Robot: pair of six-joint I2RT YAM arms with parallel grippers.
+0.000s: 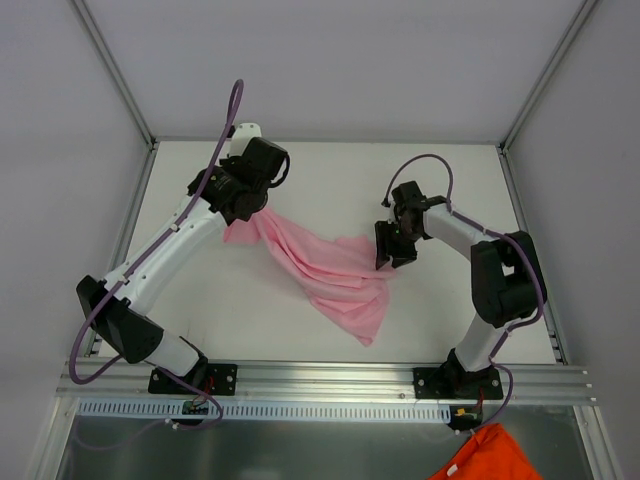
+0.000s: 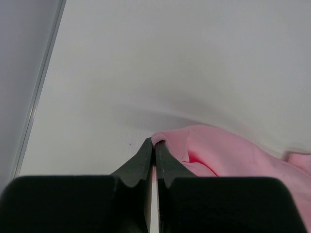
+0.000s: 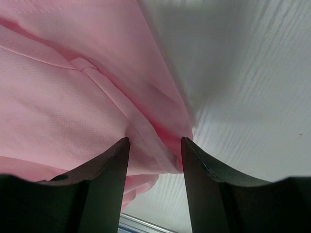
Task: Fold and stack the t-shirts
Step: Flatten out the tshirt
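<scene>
Pale white worktop [image 1: 330, 170] fills most of the scene, walled in by a light frame. Across its middle lies the light pink t-shirt [image 1: 330, 265], drawn out in a long rumpled band. It runs from the far left down toward the near right, with one loose corner trailing toward the rail [image 1: 330, 378] that carries the arm bases.

Of the two arms, the left one reaches far over the worktop. Its left pincer [image 1: 240, 215] is clenched on the shirt's upper left end. From the wrist you can see the left pincer [image 2: 154, 143] with both fingers pressed together and a small fold of pink pinched at the tips.

On the other side, the right pincer [image 1: 390, 248] sits over the shirt's right edge. Seen up close, the right pincer [image 3: 154, 141] is released, fingers parted, with a hemmed edge of the t-shirt [image 3: 73, 87] running into the gap.

Below the rail, at the near right corner, a bit of orange cloth [image 1: 490, 455] shows.
</scene>
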